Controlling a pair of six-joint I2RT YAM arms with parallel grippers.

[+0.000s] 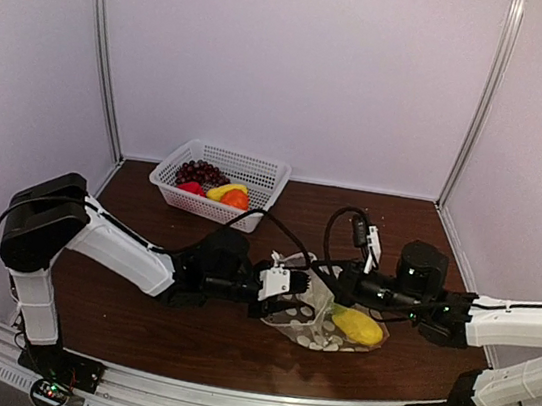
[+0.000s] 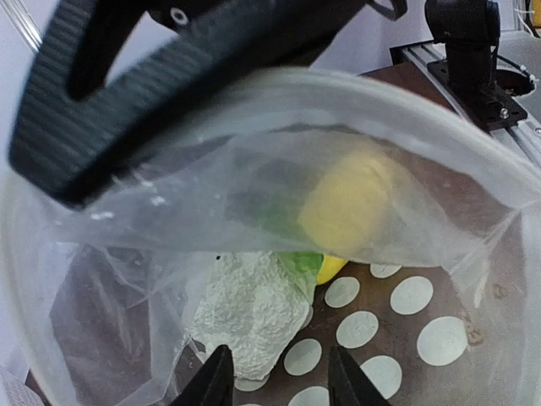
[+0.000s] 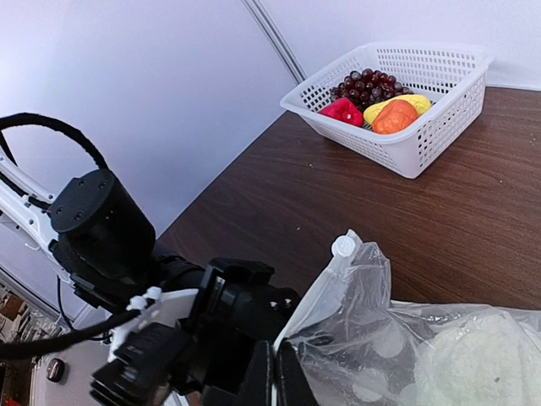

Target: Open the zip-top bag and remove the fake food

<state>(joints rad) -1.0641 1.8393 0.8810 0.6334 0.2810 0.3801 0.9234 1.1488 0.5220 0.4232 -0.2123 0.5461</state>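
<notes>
Table (image 1: 134, 315) of dark wood, pale walls on three sides, metal rail along near edge. Left arm (image 1: 123, 253): elbow raised at far left, forearm low and stretched right to table centre. Right arm (image 1: 517, 323): comes in low from right edge, reaching left, so both wrists meet over the bag (image 1: 309, 325). Bag lies flat at centre-near, mouth toward left arm, dotted side down. Right gripper (image 3: 272, 372) is clamped on the bag's upper lip beside the white slider (image 3: 342, 246), lifting it so the mouth gapes. Left gripper (image 2: 279, 381) points into that mouth, fingers parted with a gap and nothing visibly pinched. The white lump (image 2: 249, 313) sits just beyond the tips, nearer one finger; cannot tell if it touches. Inside the bag: white lump, a green bit (image 2: 300, 262) against it, and deeper in a yellow piece (image 1: 357, 326), blurred through the film. Basket (image 1: 255, 171), white lattice, stands at far left by the back wall, well apart from the bag. It holds grapes (image 1: 202, 171), red piece (image 1: 190, 188), yellow fruit (image 1: 224, 190) and orange piece (image 1: 236, 199). Bare wood between bag and basket, also far right and near left. Bag is near the front edge but not over it.
</notes>
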